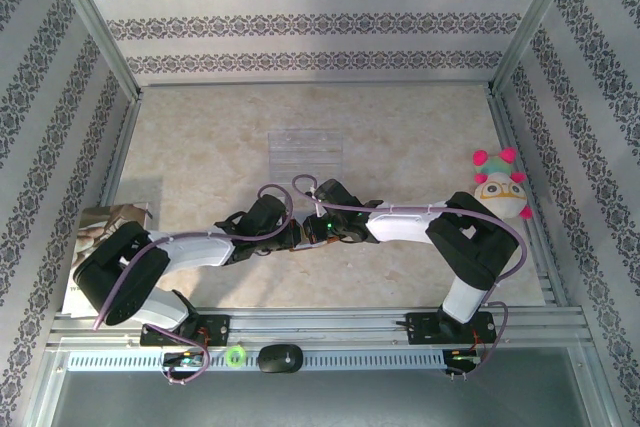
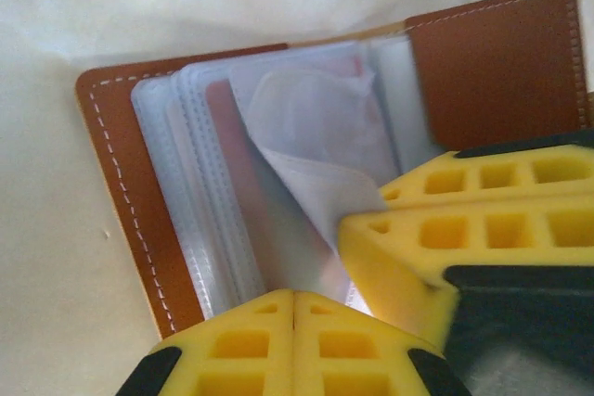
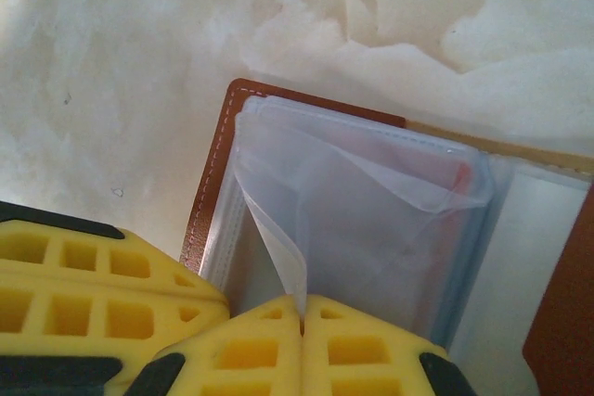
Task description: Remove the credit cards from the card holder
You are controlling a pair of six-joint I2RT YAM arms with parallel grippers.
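Note:
The brown leather card holder (image 2: pixel 116 183) lies open on the table, its stack of clear sleeves (image 2: pixel 200 229) facing up. A red credit card (image 3: pixel 459 180) shows faintly through the sleeves; its reddish face (image 2: pixel 221 118) is blurred. My right gripper (image 3: pixel 302 308) is shut on one clear sleeve, lifting it into a curl, and its yellow fingers (image 2: pixel 445 238) enter the left wrist view from the right. My left gripper (image 2: pixel 294 299) is shut at the sleeves' near edge; whether it pinches anything I cannot tell. From above, both grippers (image 1: pixel 297 236) (image 1: pixel 312 231) meet over the holder and hide it.
A clear ridged plastic tray (image 1: pixel 306 152) lies beyond the grippers. A plush toy (image 1: pixel 500 187) sits at the right edge and a booklet (image 1: pixel 105 232) at the left. The holder's snap tab (image 2: pixel 492 62) lies flat to the right. Bare marble tabletop surrounds the holder.

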